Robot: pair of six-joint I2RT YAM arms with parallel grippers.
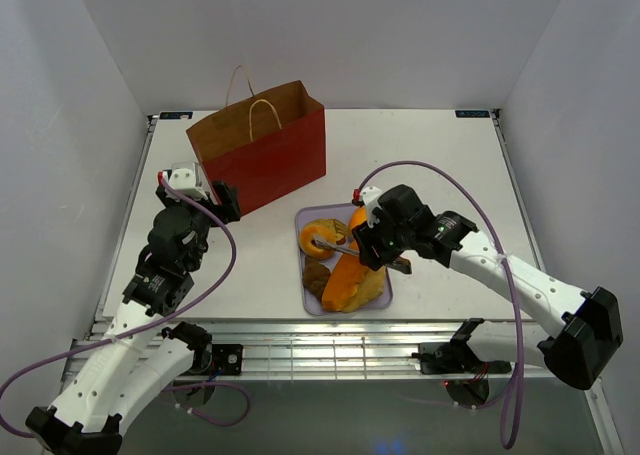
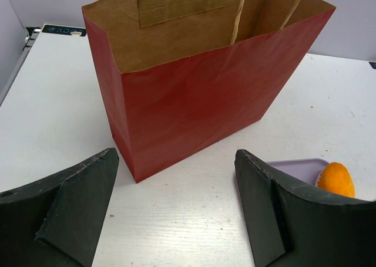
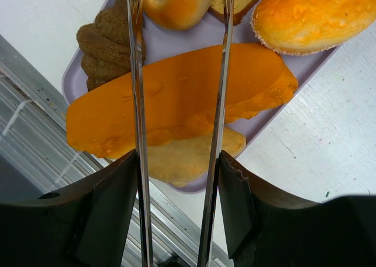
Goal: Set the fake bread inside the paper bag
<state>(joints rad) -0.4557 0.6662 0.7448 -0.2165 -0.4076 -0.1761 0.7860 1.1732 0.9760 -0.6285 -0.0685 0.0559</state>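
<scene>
Gripping tool: right gripper [image 3: 178,161] clamped on thin metal tongs [image 3: 136,73], blades slightly apart over long orange toy loaf [image 3: 182,97]
Left gripper [image 2: 176,156]: spread wide, empty, facing red paper bag [image 2: 194,97]
Fake bread [image 1: 348,280]: piled on lavender rectangular tray [image 3: 170,39]
Bag: upright, open top, white table [image 2: 53,102], left of tray

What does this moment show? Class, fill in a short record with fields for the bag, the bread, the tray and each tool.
paper bag: red, upright, mouth open; its floor is hidden
lavender tray: nearer than the bag and to its right in the top view
fake bread: on the tray, including a long orange loaf and a ring doughnut
left tool: open, empty, facing the bag
right tool: holding the metal tongs, above the tray
tongs: arms either side of the ring doughnut; contact unclear
</scene>
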